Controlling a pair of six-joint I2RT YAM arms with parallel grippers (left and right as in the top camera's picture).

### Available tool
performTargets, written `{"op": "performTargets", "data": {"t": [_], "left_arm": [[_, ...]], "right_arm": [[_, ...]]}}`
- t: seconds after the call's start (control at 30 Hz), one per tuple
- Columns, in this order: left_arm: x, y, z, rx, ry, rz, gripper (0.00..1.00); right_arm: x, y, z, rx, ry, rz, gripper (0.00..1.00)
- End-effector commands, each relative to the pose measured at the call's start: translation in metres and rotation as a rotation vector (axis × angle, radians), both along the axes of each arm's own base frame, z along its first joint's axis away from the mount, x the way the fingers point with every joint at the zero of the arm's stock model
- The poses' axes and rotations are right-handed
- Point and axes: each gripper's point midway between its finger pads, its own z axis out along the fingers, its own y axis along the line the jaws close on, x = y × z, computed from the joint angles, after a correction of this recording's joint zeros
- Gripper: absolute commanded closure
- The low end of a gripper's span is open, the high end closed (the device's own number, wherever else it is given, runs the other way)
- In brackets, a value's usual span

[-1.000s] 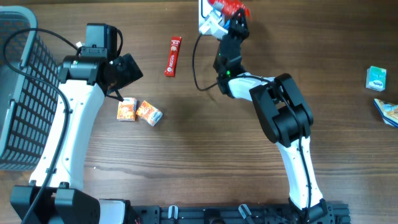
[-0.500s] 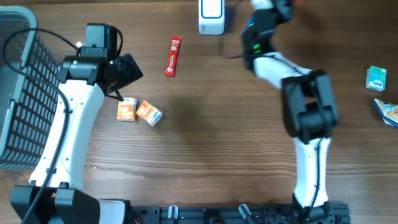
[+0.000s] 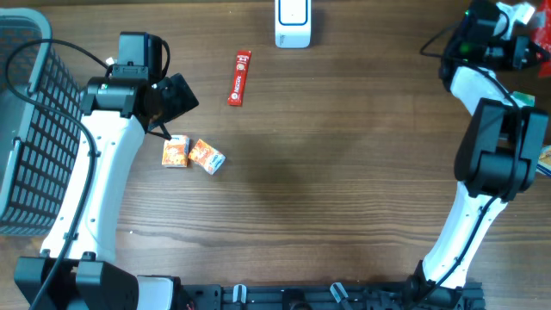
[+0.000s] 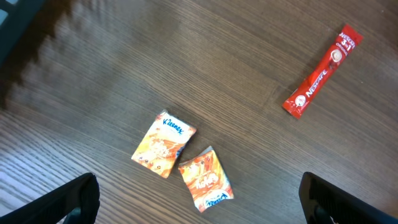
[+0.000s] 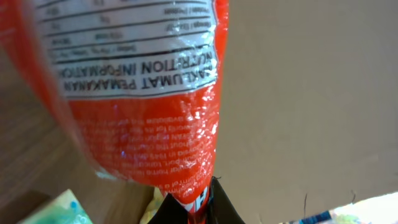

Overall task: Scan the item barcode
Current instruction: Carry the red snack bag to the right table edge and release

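Basket (image 3: pixel 26 129) at nine o'clock, only its mesh walls showing. Right pincer (image 5: pixel 199 208) is clamped tight on the red packet (image 5: pixel 155 112), up at the bench's (image 3: pixel 344 189) two o'clock corner. The packet has a glossy, crinkled wrap and a white panel of black print. Left pincer (image 4: pixel 199 205) gapes wide above two orange packs (image 4: pixel 163 144).

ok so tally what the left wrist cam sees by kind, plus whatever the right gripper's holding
orange Kleenex packs: 2
red Nescafe stick: 1
red packet held in the right gripper: 1
total: 4
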Motion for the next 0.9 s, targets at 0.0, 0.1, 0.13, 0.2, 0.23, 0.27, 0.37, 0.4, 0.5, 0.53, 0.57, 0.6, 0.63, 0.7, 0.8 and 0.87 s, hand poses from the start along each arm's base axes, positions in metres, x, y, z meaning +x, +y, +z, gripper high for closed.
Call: {"op": "performTargets", "data": {"t": [0.0,0.1,0.13,0.2,0.23,0.27,0.37,0.4,0.5,0.53,0.57,0.6,0.63,0.7,0.8,0.87], "left_arm": [[0.003,0.0,0.0,-0.009,-0.004,0.004,0.0],[0.002,0.0,-0.001,-0.009,-0.003,0.004,0.0],[0.002,0.0,-0.001,-0.009,-0.003,0.004,0.0],[0.002,0.0,-0.001,-0.009,-0.003,0.004,0.0],[0.002,0.0,-0.001,-0.009,-0.003,0.004,0.0],[0.002,0.0,-0.001,-0.009,-0.003,0.004,0.0],[0.003,0.0,-0.001,-0.009,-0.004,0.004,0.0],[0.003,0.0,0.0,-0.009,-0.005,0.004,0.0],[0.004,0.0,0.0,-0.011,-0.013,0.004,0.0],[0.005,0.0,0.001,-0.011,-0.016,0.004,0.0],[0.007,-0.002,0.001,-0.019,-0.024,0.001,0.0],[0.008,-0.004,0.002,-0.029,-0.029,-0.004,0.0],[0.009,-0.005,0.002,-0.039,-0.033,-0.008,0.0],[0.01,-0.008,0.002,-0.05,-0.035,-0.014,0.0],[0.009,-0.007,0.002,-0.049,-0.031,-0.014,0.0],[0.009,-0.007,0.002,-0.049,-0.031,-0.014,0.0]], "right_arm": [[-0.02,-0.022,0.019,-0.02,-0.125,-0.083,0.96],[-0.036,-0.041,0.004,0.006,-0.082,-0.117,0.96],[-0.043,-0.049,-0.002,0.015,-0.074,-0.135,0.96],[-0.054,-0.061,-0.01,0.034,-0.065,-0.151,0.96],[-0.061,-0.068,-0.013,0.037,-0.062,-0.17,0.96],[-0.069,-0.077,-0.016,0.044,-0.057,-0.188,0.96],[-0.086,-0.096,-0.022,0.055,-0.057,-0.225,0.96],[-0.089,-0.101,-0.024,0.066,-0.053,-0.225,0.96],[-0.089,-0.109,-0.03,0.097,-0.052,-0.202,0.96],[-0.088,-0.109,-0.031,0.103,-0.054,-0.194,0.96],[-0.084,-0.108,-0.032,0.112,-0.057,-0.178,0.96],[-0.08,-0.106,-0.034,0.12,-0.057,-0.161,0.96],[-0.076,-0.103,-0.035,0.127,-0.057,-0.146,0.96],[-0.069,-0.097,-0.037,0.137,-0.054,-0.12,0.96],[-0.063,-0.089,-0.041,0.15,-0.055,-0.098,0.96],[-0.063,-0.086,-0.043,0.158,-0.055,-0.097,0.9]]}}
